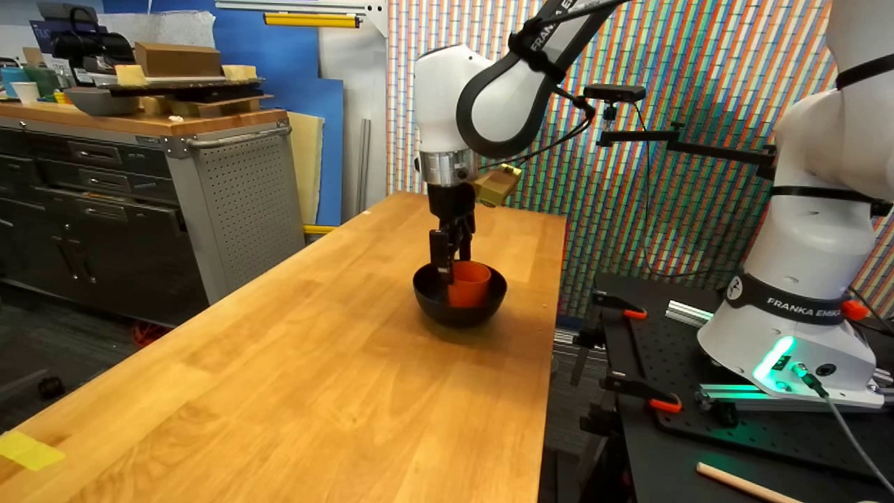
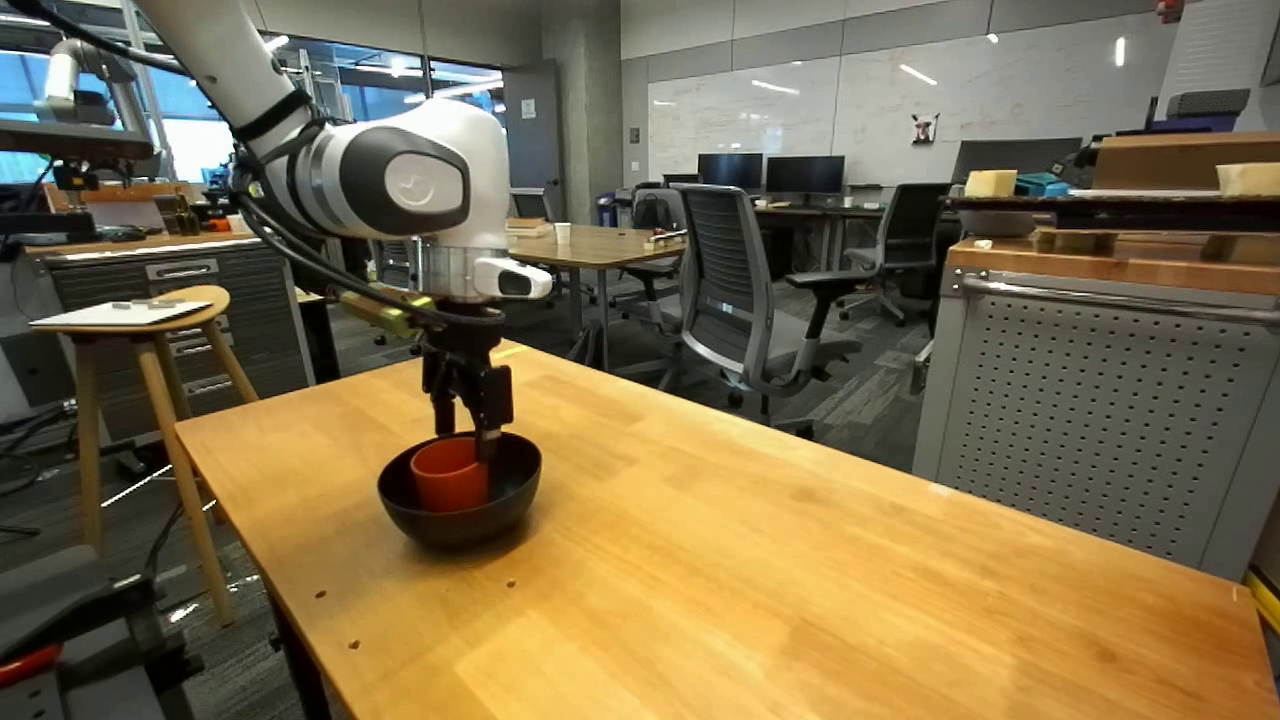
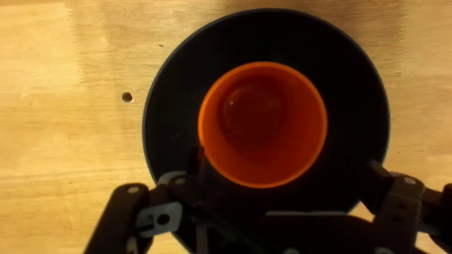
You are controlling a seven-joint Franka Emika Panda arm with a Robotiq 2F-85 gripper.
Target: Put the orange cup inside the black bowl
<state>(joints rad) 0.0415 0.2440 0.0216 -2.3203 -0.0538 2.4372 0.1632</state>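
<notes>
The black bowl (image 1: pixel 457 318) stands upright on the wooden table; it also shows in an exterior view (image 2: pixel 445 527) and in the wrist view (image 3: pixel 173 95). The orange cup (image 1: pixel 469 288) stands upright inside the bowl, in an exterior view (image 2: pixel 448 482) and in the wrist view (image 3: pixel 265 141). My gripper (image 1: pixel 454 257) points down over the bowl, its fingers apart, also in an exterior view (image 2: pixel 466 425). In the wrist view the gripper (image 3: pixel 287 162) has its left finger close beside the cup's rim and its right finger well away from the cup. Whether the left finger touches the cup is unclear.
The wooden table (image 1: pixel 314 363) has a long edge close to the bowl. The robot's base (image 1: pixel 789 328) stands on a black bench beside it. A cabinet (image 1: pixel 237 175) stands across the gap. A stool (image 2: pixel 150 320) and an office chair (image 2: pixel 740 290) stand beyond the table.
</notes>
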